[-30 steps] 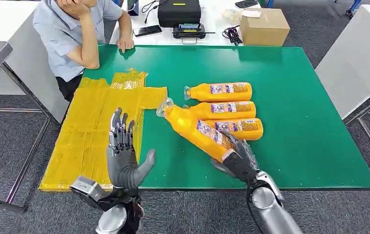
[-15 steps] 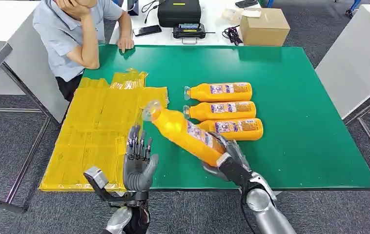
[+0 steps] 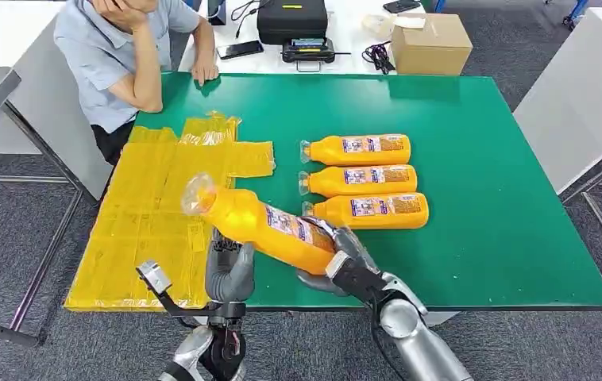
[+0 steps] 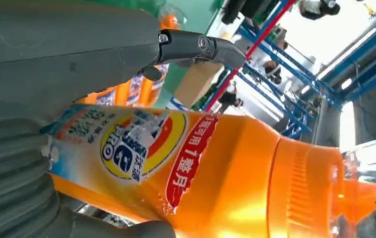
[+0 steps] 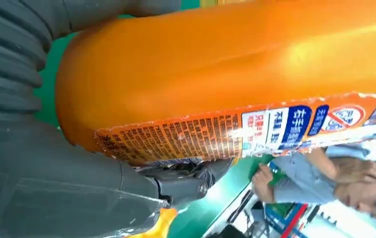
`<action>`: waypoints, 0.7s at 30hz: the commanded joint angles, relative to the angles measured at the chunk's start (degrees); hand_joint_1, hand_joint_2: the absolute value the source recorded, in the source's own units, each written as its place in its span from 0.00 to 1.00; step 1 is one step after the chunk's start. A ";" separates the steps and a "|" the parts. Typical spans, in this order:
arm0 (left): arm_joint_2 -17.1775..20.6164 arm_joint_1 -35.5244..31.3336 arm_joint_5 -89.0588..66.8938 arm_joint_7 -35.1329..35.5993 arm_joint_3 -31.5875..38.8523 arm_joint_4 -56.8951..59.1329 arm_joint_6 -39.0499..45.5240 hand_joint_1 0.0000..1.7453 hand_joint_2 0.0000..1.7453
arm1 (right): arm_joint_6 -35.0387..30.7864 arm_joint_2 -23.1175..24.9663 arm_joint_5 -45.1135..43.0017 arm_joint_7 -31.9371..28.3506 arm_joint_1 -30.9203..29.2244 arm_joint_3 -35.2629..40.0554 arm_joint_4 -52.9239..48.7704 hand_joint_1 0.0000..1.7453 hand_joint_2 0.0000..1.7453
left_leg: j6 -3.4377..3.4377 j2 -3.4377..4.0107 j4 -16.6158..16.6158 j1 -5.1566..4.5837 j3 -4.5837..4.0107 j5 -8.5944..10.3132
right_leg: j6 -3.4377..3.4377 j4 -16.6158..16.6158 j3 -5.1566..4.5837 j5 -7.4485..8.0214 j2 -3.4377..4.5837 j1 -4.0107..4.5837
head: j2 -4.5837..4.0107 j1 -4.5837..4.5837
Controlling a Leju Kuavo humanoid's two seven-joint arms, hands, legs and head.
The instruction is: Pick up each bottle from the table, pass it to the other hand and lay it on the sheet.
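My right hand (image 3: 344, 263) grips an orange bottle (image 3: 260, 225) by its base and holds it tilted above the table's front edge, its clear cap pointing left over the yellow sheet (image 3: 151, 214). My left hand (image 3: 229, 275) stands just under the bottle's shoulder, palm against it; in the left wrist view the bottle (image 4: 216, 173) lies across the palm while the fingers (image 4: 196, 47) stay stretched out, clear of it. The right wrist view shows the bottle (image 5: 225, 74) close up, clasped in my right hand (image 5: 52, 188). Three more orange bottles (image 3: 359, 180) lie side by side on the green table (image 3: 480, 159).
A person (image 3: 119, 55) sits at the table's far left corner, one hand resting on the edge near the sheet. Behind the table stand a cardboard box (image 3: 430, 44) and a black case (image 3: 291, 20). A white table (image 3: 592, 87) is to the right.
My right hand has carried the bottle leftward, so its cap is now over the sheet. My left hand has dropped and come in under the bottle until it touches.
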 commanded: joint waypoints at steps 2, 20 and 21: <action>-0.01 -0.25 -7.82 -3.37 2.03 -2.65 1.18 0.00 1.00 | 0.22 0.45 0.31 1.01 -4.36 4.10 7.31 0.94 1.00 | -0.10 0.16 -0.01 0.04 0.16 -0.07 | -0.11 -0.01 0.11 -0.03 0.13 0.05 | 0.00 0.00; -0.23 -3.20 -10.27 -3.36 -0.15 3.78 -0.67 1.00 1.00 | 1.37 -0.60 1.42 2.05 -5.49 5.97 8.80 0.94 1.00 | -0.09 0.01 -0.06 0.04 0.18 -0.04 | -0.10 -0.06 0.17 -0.04 -0.02 0.05 | 0.00 0.00; -0.19 -3.52 -9.53 -3.06 -0.28 4.59 -0.91 1.00 1.00 | 1.45 -0.78 1.45 2.11 -5.39 6.10 8.58 0.92 1.00 | -0.13 0.03 -0.02 0.07 0.31 -0.11 | -0.16 -0.05 0.30 -0.10 -0.01 0.09 | 0.00 0.02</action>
